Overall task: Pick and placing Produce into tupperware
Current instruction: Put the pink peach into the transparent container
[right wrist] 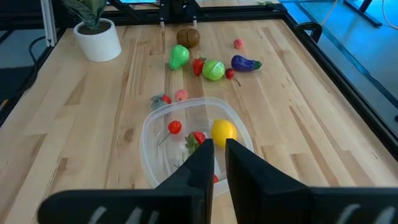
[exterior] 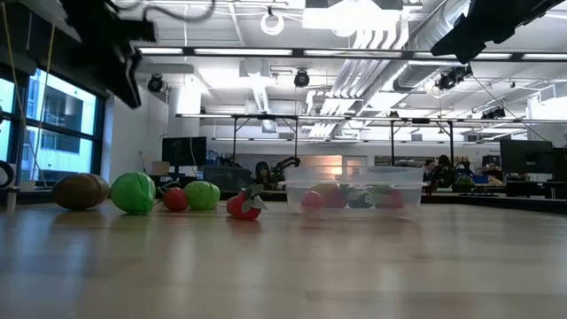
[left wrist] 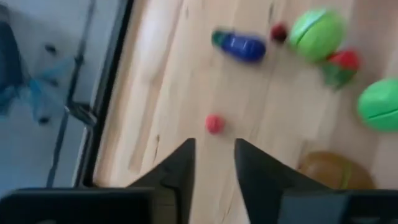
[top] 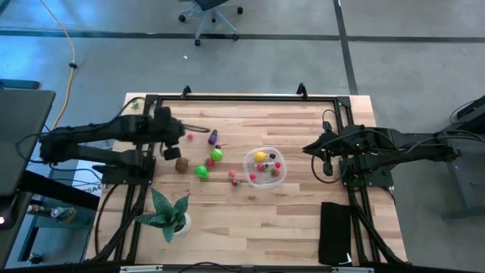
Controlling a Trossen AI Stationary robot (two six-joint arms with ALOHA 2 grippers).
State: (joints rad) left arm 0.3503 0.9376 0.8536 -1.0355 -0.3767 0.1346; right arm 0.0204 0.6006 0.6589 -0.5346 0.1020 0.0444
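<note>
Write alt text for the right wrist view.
A clear tupperware on a wooden table holds a yellow lemon and small red pieces. Beyond it lie green, red, purple and brown toy produce and a white-potted plant.

A grey concrete floor [top: 250, 61] with dark seams surrounds the wooden table [top: 250, 220]. Beyond the table's far edge stands an office chair [top: 208, 14] on casters, and a yellow cable [top: 68, 45] trails across the floor toward the table's left side. Overhead, white ducts [exterior: 390, 35] and strip lights [exterior: 239, 51] cross the ceiling, with tall windows [exterior: 44, 133] left of the table.
</note>
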